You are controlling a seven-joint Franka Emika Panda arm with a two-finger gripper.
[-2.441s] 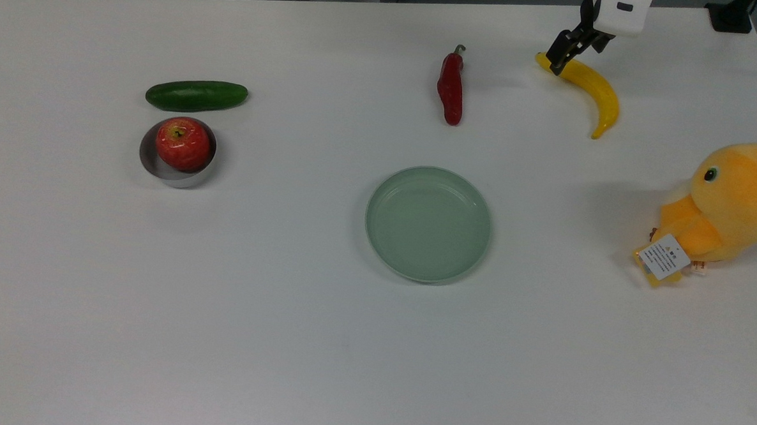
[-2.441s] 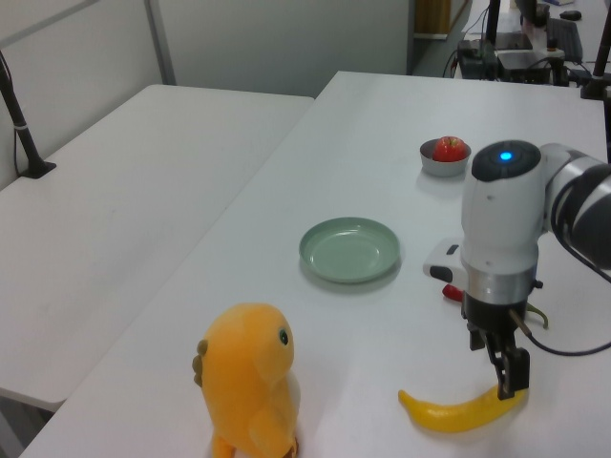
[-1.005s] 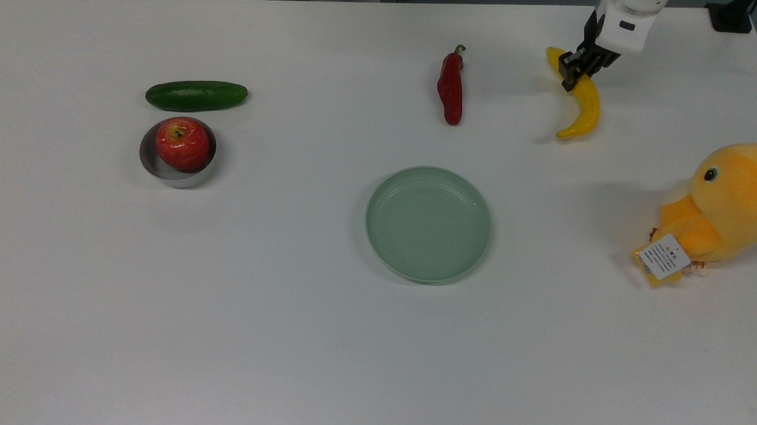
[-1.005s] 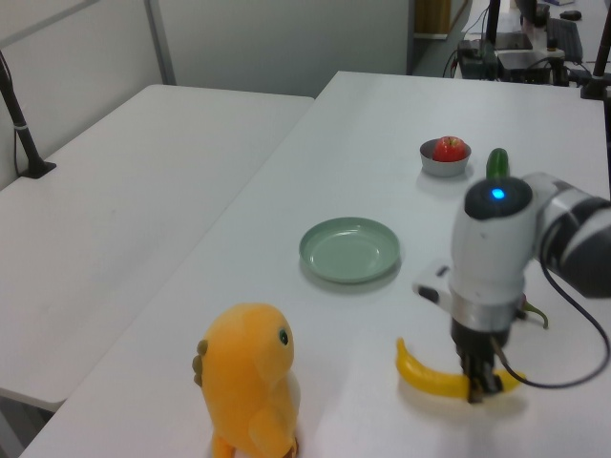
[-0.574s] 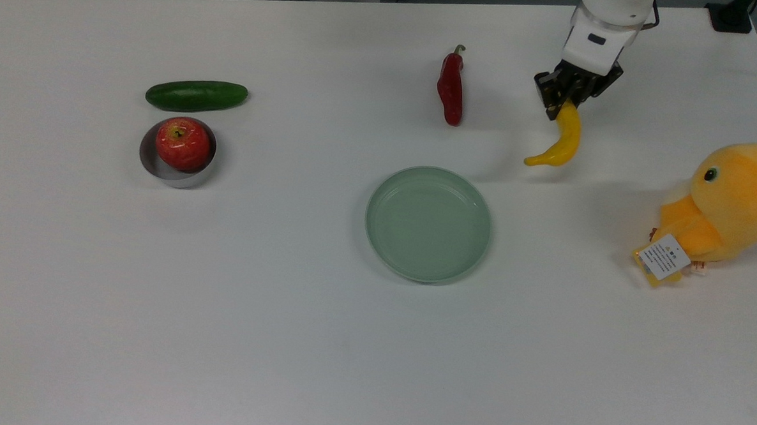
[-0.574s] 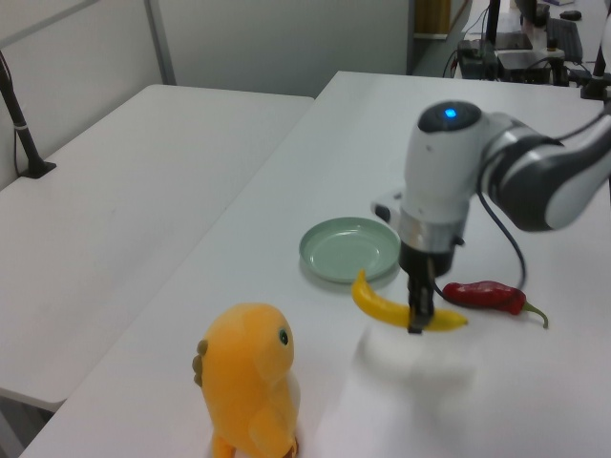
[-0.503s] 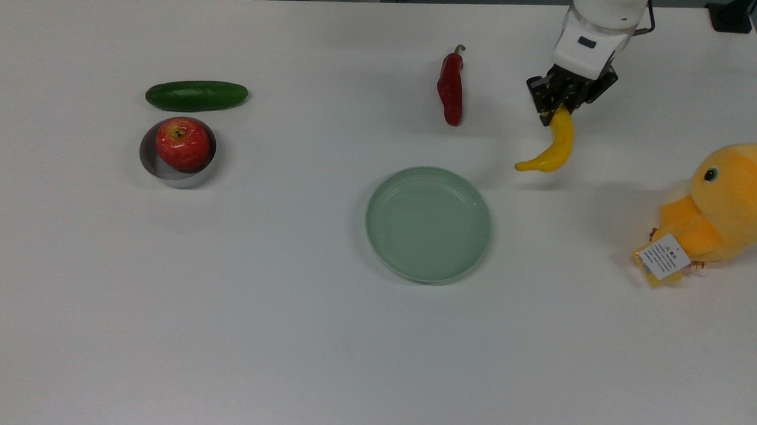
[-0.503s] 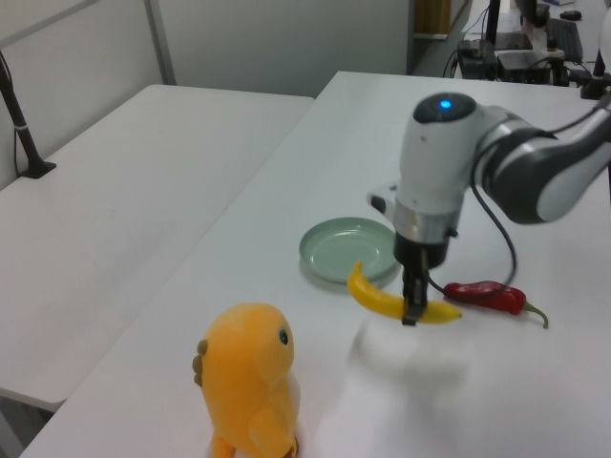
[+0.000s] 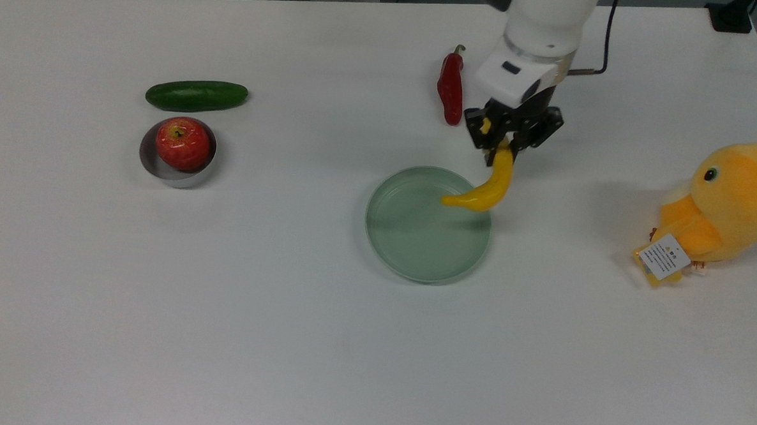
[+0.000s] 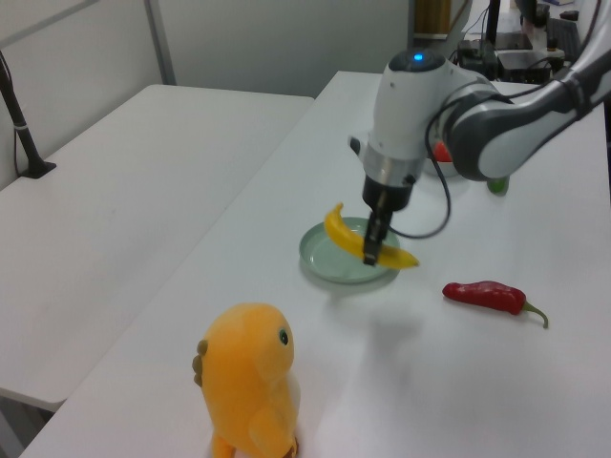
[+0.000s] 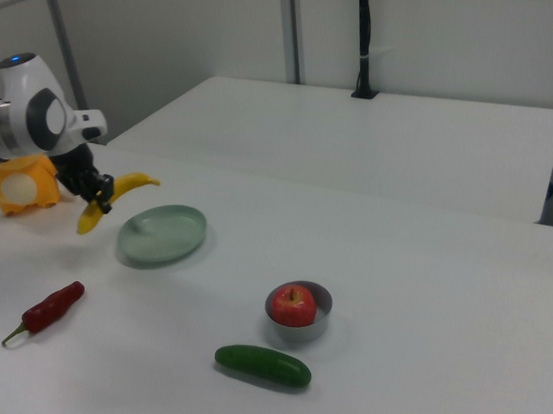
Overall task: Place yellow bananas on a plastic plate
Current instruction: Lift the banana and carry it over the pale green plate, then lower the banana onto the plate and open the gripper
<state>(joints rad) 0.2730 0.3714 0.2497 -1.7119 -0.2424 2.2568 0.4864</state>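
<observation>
The gripper (image 9: 504, 143) is closed on the banana (image 9: 487, 190) and holds it in the air, near the middle of the fruit. In the top view one end sticks out above the fingers, and the other part hangs down and curves toward the top view's left, so its free tip is already over the plate (image 9: 414, 265). The gripper itself is not over the plate yet; it is just outside the rim, at the plate's upper right in the top view.

In the left view the banana (image 10: 366, 242) is lifted above the plate (image 10: 320, 264), with its long axis lying across the dish and tilted a little. In the right view the gripper (image 11: 96, 199) is to the right view's left of the plate (image 11: 162, 233), and one tip of the banana (image 11: 118, 195) points toward the dish.

The plate lies from the gripper toward the top view's lower left. It seems the gripper must go a little more in this direction, so that the middle of the banana, and not only the tip, comes over the middle of the plate. The banana looks about as long as the plate is wide, so it may rest on the rim if it is put down off-centre.
</observation>
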